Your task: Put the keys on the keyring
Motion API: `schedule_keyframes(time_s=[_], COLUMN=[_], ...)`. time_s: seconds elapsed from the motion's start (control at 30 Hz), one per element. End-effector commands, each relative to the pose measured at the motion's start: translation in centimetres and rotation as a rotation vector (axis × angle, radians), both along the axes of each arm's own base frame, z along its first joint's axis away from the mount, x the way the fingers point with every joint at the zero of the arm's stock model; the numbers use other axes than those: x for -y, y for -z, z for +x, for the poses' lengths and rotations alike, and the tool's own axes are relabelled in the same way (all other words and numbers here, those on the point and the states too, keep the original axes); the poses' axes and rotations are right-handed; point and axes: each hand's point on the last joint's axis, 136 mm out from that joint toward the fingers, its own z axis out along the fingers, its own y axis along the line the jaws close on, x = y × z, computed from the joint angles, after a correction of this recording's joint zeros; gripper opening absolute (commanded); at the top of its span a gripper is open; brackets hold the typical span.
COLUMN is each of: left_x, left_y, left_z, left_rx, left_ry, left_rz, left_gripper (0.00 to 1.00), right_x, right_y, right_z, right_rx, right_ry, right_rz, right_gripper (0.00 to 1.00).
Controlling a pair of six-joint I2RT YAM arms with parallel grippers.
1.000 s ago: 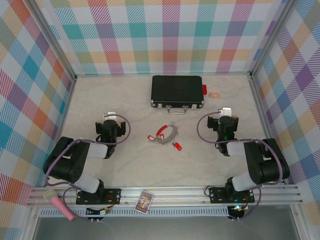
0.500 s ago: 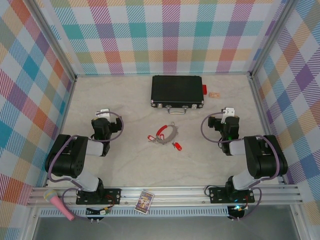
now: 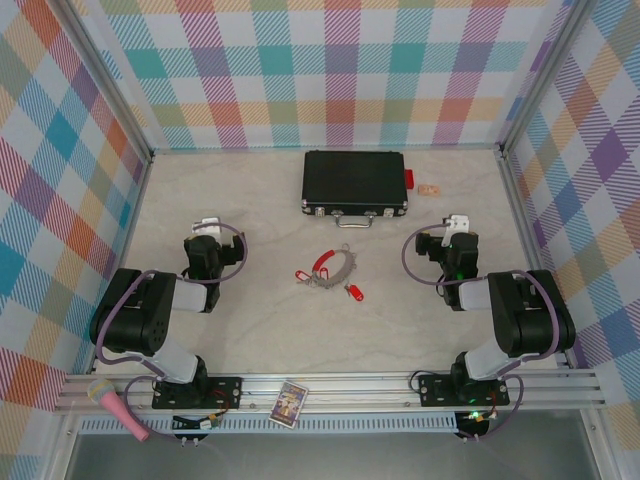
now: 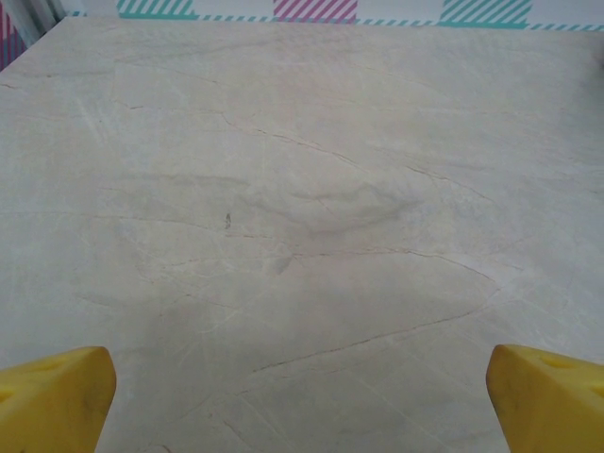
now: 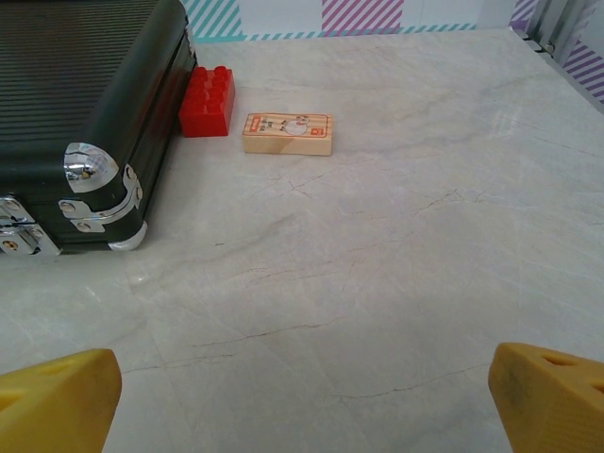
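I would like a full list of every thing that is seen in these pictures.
case: one, black, far middle.
brick: one, red, at the case's right end.
wooden block: one, tan, right of the brick.
keyring: one, silver with red sleeve, centre.
keys: two clear, red tags, beside the keyring.
microphone: one, pink, front rail, left.
card: one, front rail.
left arm: black, jaws open.
right arm: black, jaws open.

Bare table [image 3: 260,325] around the keyring [image 3: 337,268]; black case [image 3: 355,182] beyond.
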Motion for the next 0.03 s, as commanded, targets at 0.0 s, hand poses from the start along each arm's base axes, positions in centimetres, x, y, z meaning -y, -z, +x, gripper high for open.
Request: schedule_keyframes(time_s=[0.0], left_x=[0.37], left_y=[-0.53], left_z=[0.54], left_rx=[0.016], left_ry=[0.024], left_rz=[-0.014], left_gripper=[1.00], right_x=[-0.04], right_y=[-1.09], right_z=[0.78], right_rx=[0.030], right_ry=[0.000], right_rz=[0.020], right_gripper=[0.99])
